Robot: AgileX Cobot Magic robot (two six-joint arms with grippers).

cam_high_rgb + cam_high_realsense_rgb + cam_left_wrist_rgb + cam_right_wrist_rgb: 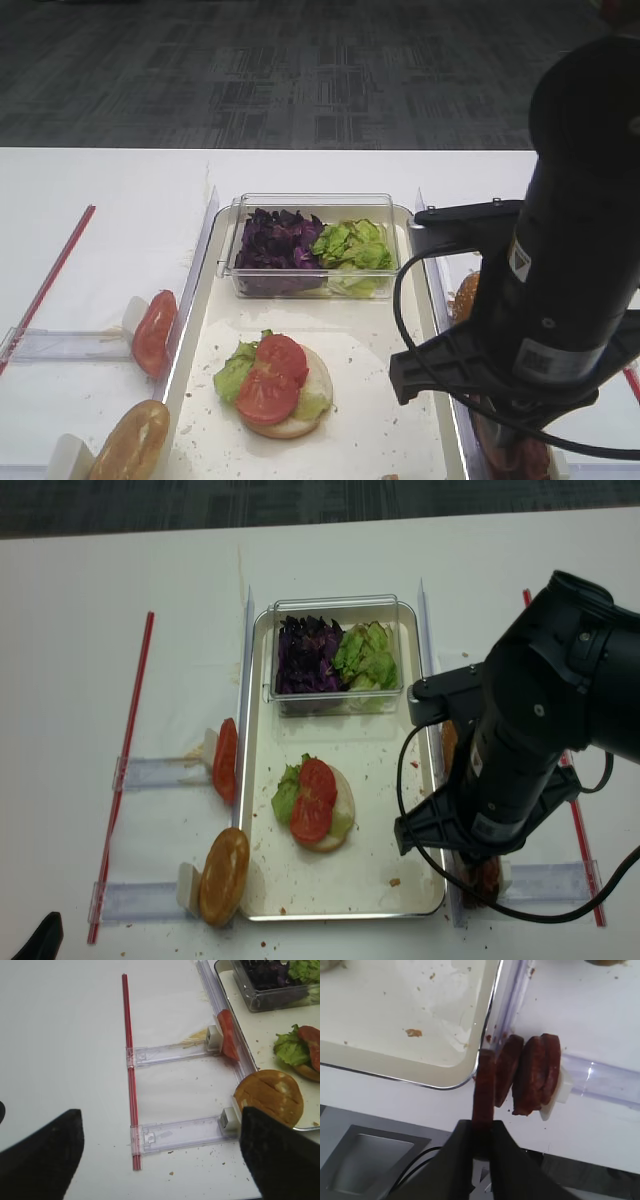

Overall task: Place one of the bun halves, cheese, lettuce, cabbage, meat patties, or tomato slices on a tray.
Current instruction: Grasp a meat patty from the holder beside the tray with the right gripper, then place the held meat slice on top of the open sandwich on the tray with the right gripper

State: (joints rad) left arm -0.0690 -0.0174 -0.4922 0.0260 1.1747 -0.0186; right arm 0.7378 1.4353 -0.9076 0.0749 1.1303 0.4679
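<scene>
The right gripper (484, 1135) is pinching one of the meat patties (484, 1085) edge-on between its closed fingers, holding the dark disc upright just beside the tray's (395, 1060) rounded near corner, over the white table (600, 1005). Just beyond the held disc, more patties (535, 1077) are standing on edge in a row against a white stop at the end of a clear plastic rack (605, 1082); the nearest of them appears to be touching the held one, though the wrist view is too blurred to be sure. In the high views the black right arm (540, 740) is hanging over the tray's right rim and is hiding the gripper. On the tray floor a bun half (300, 400) is lying with lettuce (232, 372) and two tomato slices (275, 375) stacked on it. A clear tub (312, 245) at the tray's far end is holding purple cabbage (280, 240) on the left and more lettuce on the right. Left of the tray, a tomato slice (226, 760) and another bun half (224, 875) are standing on edge on two clear racks. The left gripper's fingers (280, 1155) are framing the left wrist view well apart, with nothing between them.
</scene>
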